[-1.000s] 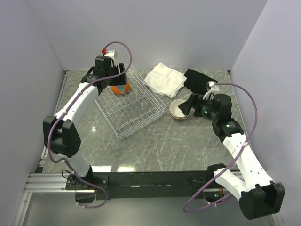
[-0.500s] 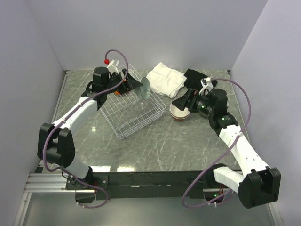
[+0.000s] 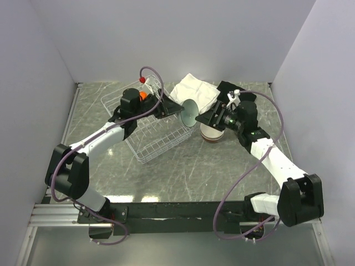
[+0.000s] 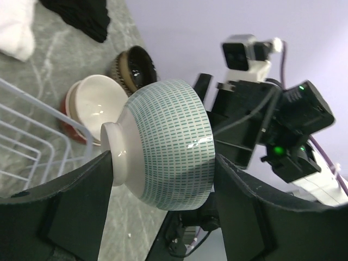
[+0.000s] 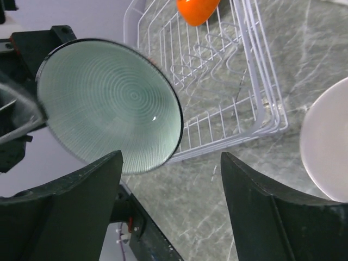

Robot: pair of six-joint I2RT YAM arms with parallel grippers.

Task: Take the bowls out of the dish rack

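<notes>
1. Table (image 3: pixel 183 166): grey-green marble-look top with pale veins and a dull sheen. Plain pale lilac walls close it in at the back and on both sides.
2. Dish rack (image 3: pixel 145 133): white wire, sits skewed on the table's left-centre. It is the reference for everything below.
3. Left gripper (image 4: pixel 162 166): reaches over the rack's right rim, clamped on the pale blue-green bowl (image 3: pixel 189 112). One finger (image 4: pixel 76 206) is on each side of the bowl wall.
4. That bowl hangs in the air just past the rack's right rim, tipped on its side. Its foot points back toward the rack and its mouth faces away from it. Dashed green pattern outside, ringed green glaze inside.
5. Right gripper (image 3: pixel 206 118): just right of the rack, facing the bowl's mouth, jaws spread wide and holding nothing. The right wrist view shows the rim between and just ahead of the fingers (image 5: pixel 272 217). Cannot tell whether they touch it.
6. Orange bowl (image 3: pixel 143 96): inside the rack, near its far-right corner.
7. Red bowl (image 4: pixel 93 106): cream inside, on the table right of the rack, below the right gripper. Dark brown bowl (image 4: pixel 136 65) touches it on the side away from the rack.
8. White cloth (image 3: pixel 194 91): folded, just beyond the rack's far-right corner. Black cloth (image 3: pixel 236 91) lies further right.
</notes>
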